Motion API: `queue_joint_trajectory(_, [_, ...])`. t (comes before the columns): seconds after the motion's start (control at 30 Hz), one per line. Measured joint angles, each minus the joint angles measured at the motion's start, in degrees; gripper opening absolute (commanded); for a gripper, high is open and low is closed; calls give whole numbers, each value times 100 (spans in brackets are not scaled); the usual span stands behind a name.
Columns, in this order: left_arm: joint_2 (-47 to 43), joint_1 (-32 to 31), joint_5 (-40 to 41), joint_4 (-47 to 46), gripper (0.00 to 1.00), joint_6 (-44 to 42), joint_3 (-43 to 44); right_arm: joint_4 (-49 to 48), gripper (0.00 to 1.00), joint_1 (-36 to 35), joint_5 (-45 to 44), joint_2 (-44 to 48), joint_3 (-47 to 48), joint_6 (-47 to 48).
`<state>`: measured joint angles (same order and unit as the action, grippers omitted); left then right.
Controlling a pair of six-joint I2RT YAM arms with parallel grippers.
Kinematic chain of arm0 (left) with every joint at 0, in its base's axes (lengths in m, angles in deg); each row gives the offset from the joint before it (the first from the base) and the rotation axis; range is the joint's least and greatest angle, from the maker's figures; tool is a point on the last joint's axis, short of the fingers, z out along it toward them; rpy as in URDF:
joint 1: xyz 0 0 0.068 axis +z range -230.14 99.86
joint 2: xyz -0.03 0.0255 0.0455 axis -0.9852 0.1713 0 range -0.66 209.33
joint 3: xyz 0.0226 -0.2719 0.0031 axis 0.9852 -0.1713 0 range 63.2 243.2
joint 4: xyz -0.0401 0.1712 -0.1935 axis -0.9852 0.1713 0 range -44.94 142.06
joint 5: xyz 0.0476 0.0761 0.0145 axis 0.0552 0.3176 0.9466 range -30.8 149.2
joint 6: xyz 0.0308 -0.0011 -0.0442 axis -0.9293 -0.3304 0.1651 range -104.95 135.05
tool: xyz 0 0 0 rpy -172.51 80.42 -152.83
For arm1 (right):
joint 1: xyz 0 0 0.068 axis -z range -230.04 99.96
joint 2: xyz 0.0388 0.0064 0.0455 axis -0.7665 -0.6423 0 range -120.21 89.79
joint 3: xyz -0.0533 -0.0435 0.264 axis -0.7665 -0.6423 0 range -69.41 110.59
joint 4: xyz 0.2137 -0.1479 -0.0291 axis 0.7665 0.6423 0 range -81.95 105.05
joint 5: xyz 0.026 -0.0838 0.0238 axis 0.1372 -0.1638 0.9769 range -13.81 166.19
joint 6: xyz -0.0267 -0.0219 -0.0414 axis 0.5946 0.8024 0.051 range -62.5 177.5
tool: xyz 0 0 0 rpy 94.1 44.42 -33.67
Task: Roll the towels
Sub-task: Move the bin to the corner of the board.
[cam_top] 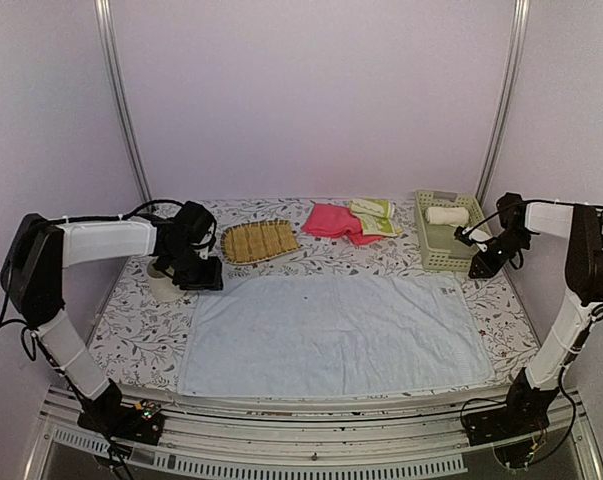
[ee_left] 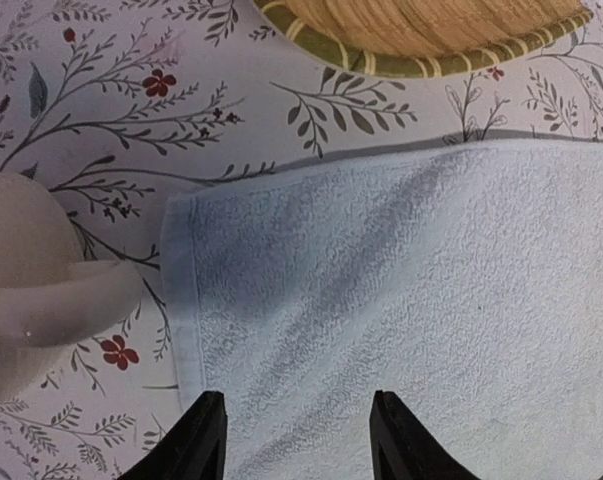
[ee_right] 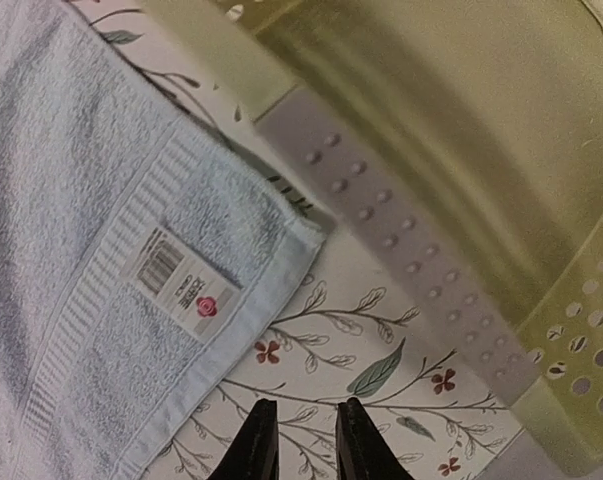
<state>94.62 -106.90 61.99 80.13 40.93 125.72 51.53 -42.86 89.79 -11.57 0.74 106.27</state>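
Table centre: lt-blue towel (cam_top: 331,335) spread flat; pink towel (cam_top: 333,222) + yellow-green towel (cam_top: 374,216) crumpled at the back, touching each other; rolled cream towel (cam_top: 447,215) inside basket (cam_top: 431,252), far R. L gripper (ee_left: 296,435) over lt-blue towel's far-L corner, jaws half open, nothing betw. them. R gripper (ee_right: 299,440) over tablecloth (ee_right: 381,330) betw. towel's labelled corner and basket, jaws only narrowly apart, empty.

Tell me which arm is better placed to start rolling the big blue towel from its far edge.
Left, probably. The left gripper hangs open right over the blue towel near its far-left corner. The right gripper, narrowly parted, sits off the towel's labelled corner, beside the basket.
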Motion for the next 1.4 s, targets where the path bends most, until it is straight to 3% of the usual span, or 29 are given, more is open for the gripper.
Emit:
queue_joint_trajectory(0.47, [1086, 623, 42, -426, 47, -120, 800, -754, 28, -2, 192, -1060, 1082, -990])
queue_joint_trajectory(0.9, [1506, 675, 260, -376, 45, -186, 1078, -612, 30, -4, 883, -918, 737, -1364])
queue_joint_trajectory(1.4, [1554, 922, -125, -389, 34, -273, 992, -535, 30, -4, 1189, -977, 713, -1738])
